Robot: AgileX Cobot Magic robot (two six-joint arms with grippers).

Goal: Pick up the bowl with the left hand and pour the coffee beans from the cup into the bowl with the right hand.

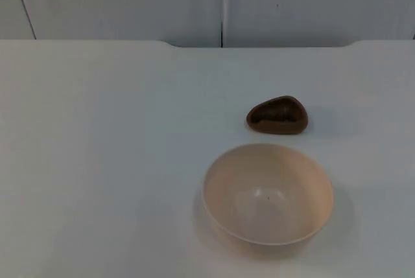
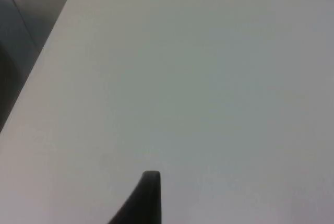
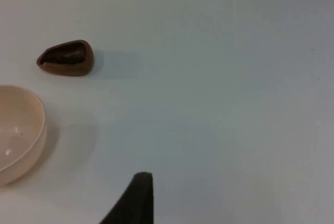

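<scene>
Starting state, by the look of it: nothing picked up, nothing poured.

Top view: cream bowl [image 1: 268,194] stands upright and empty on the white table [image 1: 97,161], toward its near edge, right of centre. Brown cup [image 1: 277,115] with dark beans inside sits just behind it, apart, nearer the grey partition wall [image 1: 130,2].

Left wrist view: left gripper [image 2: 148,198] hangs over bare table near its left edge; one black fingertip visible, so cannot tell whether fingers are open or closed.

Right wrist view: right gripper [image 3: 138,198] is well apart from cup [image 3: 66,57] and bowl [image 3: 18,132]; finger state likewise cannot be told.

Remaining: both grasps, lift, pour.
</scene>
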